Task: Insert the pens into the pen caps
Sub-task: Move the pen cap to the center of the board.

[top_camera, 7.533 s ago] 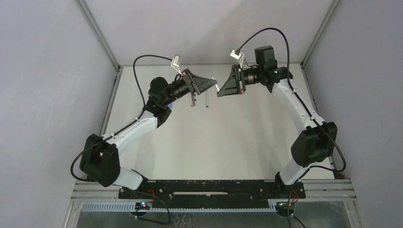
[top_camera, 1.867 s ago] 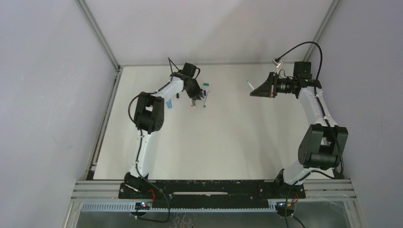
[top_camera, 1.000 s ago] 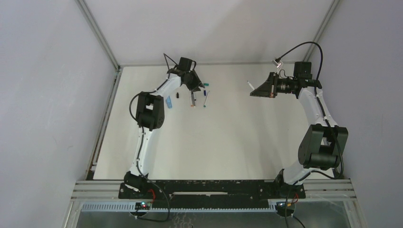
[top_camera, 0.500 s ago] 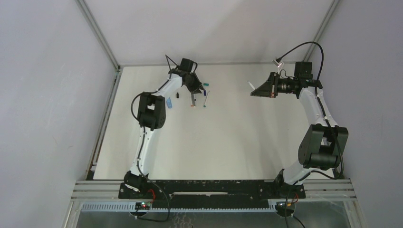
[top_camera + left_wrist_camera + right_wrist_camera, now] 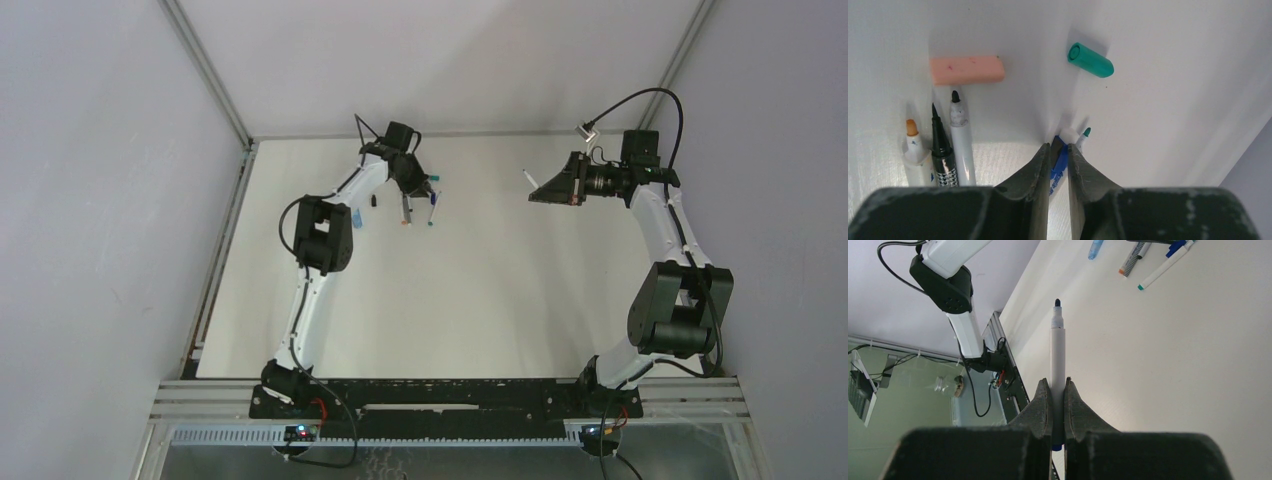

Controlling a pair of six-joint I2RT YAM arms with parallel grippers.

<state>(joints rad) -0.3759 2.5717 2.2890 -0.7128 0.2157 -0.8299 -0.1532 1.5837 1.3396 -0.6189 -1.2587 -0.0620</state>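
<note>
Left pincer (image 5: 1059, 148) straddles the blue cap (image 5: 1060, 161) on the desk (image 5: 1173, 75), jaws close against it; whether they grip, I cannot tell. Right pincer (image 5: 1057, 385), clamped on a white pen (image 5: 1057, 350), hangs aloft. Cap pickup seems in hand; next calls for lifting it and aligning it with the pen's tip.

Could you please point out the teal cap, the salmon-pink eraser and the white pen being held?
teal cap (image 5: 1092, 61), left wrist view, middle of its side
salmon-pink eraser (image 5: 967, 69), left wrist view, centre of its face
white pen (image 5: 1057, 357), right wrist view, middle of its barrel
</note>
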